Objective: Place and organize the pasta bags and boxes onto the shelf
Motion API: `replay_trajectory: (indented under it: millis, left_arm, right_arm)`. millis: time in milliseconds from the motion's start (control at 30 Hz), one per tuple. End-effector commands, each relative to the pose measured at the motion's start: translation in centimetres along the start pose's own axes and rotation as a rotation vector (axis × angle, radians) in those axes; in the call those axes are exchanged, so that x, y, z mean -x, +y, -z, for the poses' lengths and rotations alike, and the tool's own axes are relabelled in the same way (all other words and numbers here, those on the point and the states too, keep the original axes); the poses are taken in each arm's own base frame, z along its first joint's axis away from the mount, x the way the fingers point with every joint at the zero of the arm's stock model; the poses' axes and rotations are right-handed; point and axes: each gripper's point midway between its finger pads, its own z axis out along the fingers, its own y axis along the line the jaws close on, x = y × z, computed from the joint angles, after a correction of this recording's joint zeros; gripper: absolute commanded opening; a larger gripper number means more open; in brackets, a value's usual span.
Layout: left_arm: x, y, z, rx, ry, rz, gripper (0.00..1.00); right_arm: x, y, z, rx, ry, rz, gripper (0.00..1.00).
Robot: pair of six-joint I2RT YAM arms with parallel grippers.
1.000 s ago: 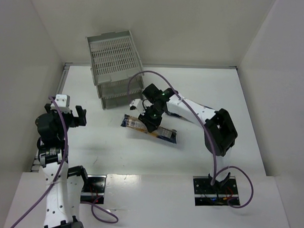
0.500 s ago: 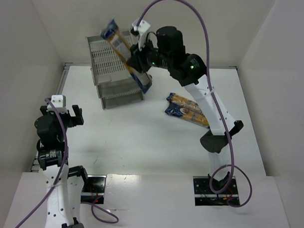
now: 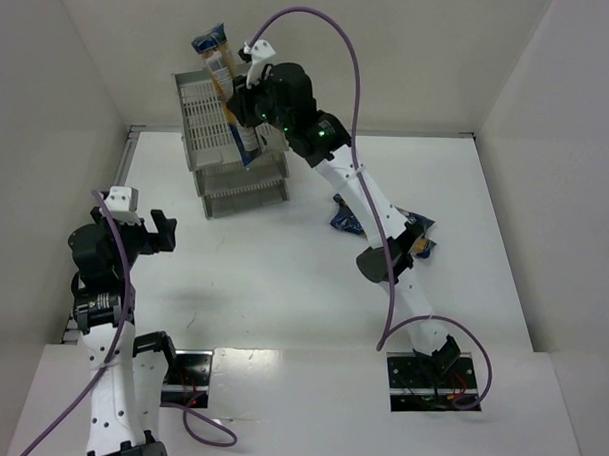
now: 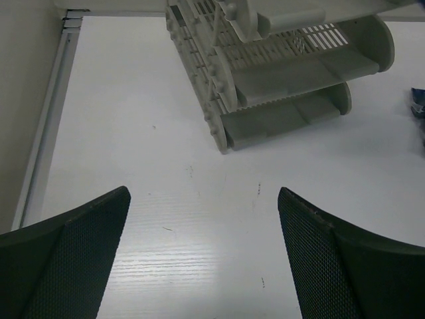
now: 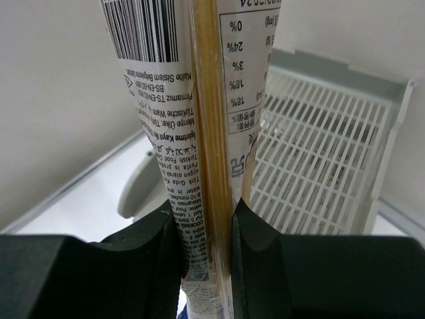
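Gripping one pasta packet (image 3: 216, 60) tight between its fingers, the right gripper (image 5: 202, 216) has it up on end, tilted, over the top tray of the shelf (image 3: 203, 112). More packets (image 3: 345, 217) lie on the table (image 3: 273, 277) right of the shelf, half hidden by that arm, and the left gripper (image 4: 202, 206) hangs wide open with nothing in it

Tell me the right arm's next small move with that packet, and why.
Probably level the pasta packet and lower it into the shelf's top tray before opening. The right gripper is shut on the packet and holds it above that tray, apparently tilted and not yet lying in it, so letting go now would likely drop it askew.
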Motion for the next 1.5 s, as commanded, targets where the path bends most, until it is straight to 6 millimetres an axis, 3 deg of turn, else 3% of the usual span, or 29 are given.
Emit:
replay_trajectory:
  millis: [0,133,367,433,500,633,733,800,833,967,1067,1233,1333,1367,1467]
  left_arm:
    - [1.4,-1.2,0.1,-0.066,-0.031,0.029,0.99]
    - [1.3,-1.7,0.0,-0.097,-0.022,0.032,0.99]
    - [1.3,-1.7,0.0,-0.097,-0.022,0.032,0.99]
    - [1.3,-1.7,0.0,-0.097,-0.022,0.032,0.99]
    - [1.2,-1.8,0.2,-0.097,-0.022,0.032,0.99]
    - [1.0,-1.6,0.2,-0.087,-0.014,0.036,0.99]
    - [1.0,-1.4,0.2,-0.077,-0.014,0.027,0.99]
    - [1.0,-1.4,0.1,-0.077,-0.014,0.027,0.99]
    - [1.0,-1.4,0.1,-0.077,-0.014,0.027,0.99]
    - [1.0,-1.4,0.1,-0.077,-0.014,0.027,0.99]
    - [1.0,-1.4,0.1,-0.077,-0.014,0.027,0.99]
    - [1.0,-1.4,0.1,-0.077,-0.014,0.027,0.99]
    - [1.0,-1.4,0.1,-0.077,-0.014,0.027,0.99]
    - [1.0,-1.4,0.1,-0.077,-0.014,0.027,0.99]
    - [0.8,-1.3,0.2,-0.068,-0.016,0.026,0.99]
  right_arm:
    - [12.3,0.1,3.0,-0.02,-0.406,-0.007,0.0]
    - [11.9,-1.1,2.1,-0.055,-0.42,-0.021,0.0]
    - [9.0,-2.7,-0.1,-0.109,-0.379,-0.051,0.0]
    - [7.4,-4.0,-1.1,-0.148,-0.357,-0.073,0.05]
    - [7.5,-4.9,-1.3,-0.165,-0.376,-0.095,0.12]
    - [5.1,-5.2,-3.0,-0.167,-0.347,-0.106,0.12]
    - [4.8,-5.1,-3.2,-0.155,-0.344,-0.104,0.13]
    - [4.5,-5.1,-3.5,-0.155,-0.345,-0.104,0.21]
    - [3.9,-5.2,-3.9,-0.156,-0.336,-0.104,0.34]
    - [3.5,-5.5,-4.2,-0.174,-0.339,-0.116,0.63]
    - [3.0,-5.8,-4.5,-0.187,-0.339,-0.118,0.75]
    - [2.5,-6.5,-4.7,-0.224,-0.336,-0.133,0.78]
    - [3.6,-6.1,-4.0,-0.203,-0.349,-0.108,0.8]
    - [5.5,-5.7,-2.9,-0.189,-0.378,-0.076,0.81]
    - [7.3,-4.6,-0.9,-0.143,-0.349,0.012,0.85]
